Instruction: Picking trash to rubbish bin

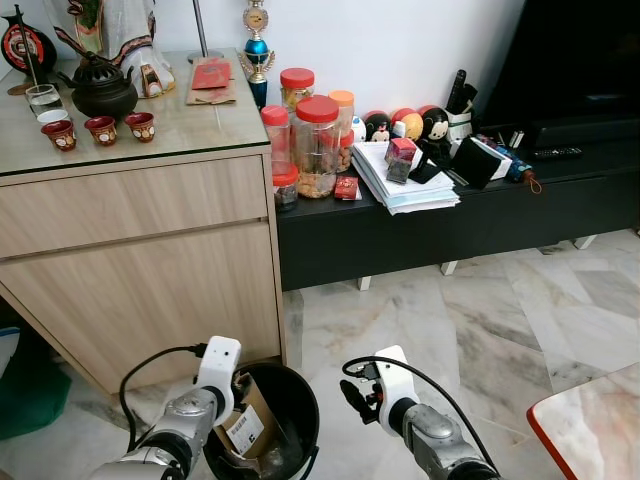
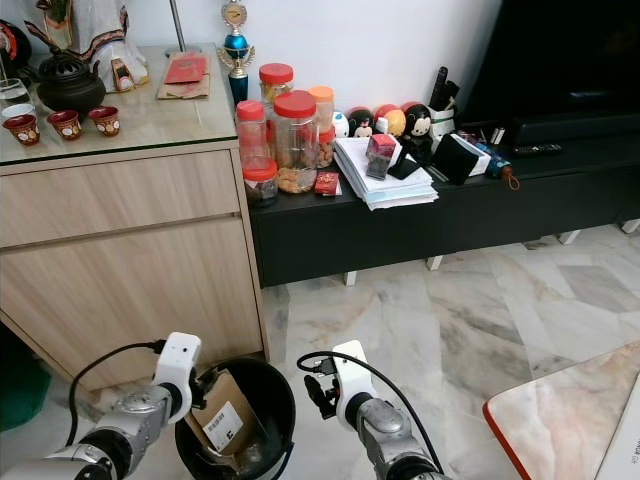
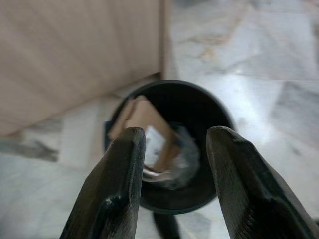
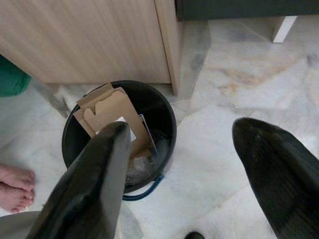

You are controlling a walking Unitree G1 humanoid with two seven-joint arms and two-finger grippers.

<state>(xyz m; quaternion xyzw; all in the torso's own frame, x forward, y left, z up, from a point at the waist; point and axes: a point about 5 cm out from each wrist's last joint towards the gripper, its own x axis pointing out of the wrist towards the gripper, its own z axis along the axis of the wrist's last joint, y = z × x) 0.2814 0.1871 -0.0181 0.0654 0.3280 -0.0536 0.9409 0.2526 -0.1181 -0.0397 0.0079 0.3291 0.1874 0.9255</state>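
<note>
Leaning out past the black bin's rim, the cardboard box could tip the bin if clipped by the left gripper, spread empty above; right gripper likewise spread empty.

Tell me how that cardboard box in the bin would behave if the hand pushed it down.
The cardboard box looks flattened and thin, so probably light and bendy. It leans on the bin wall, poking above the rim, so a push would likely fold or slide it deeper.
</note>
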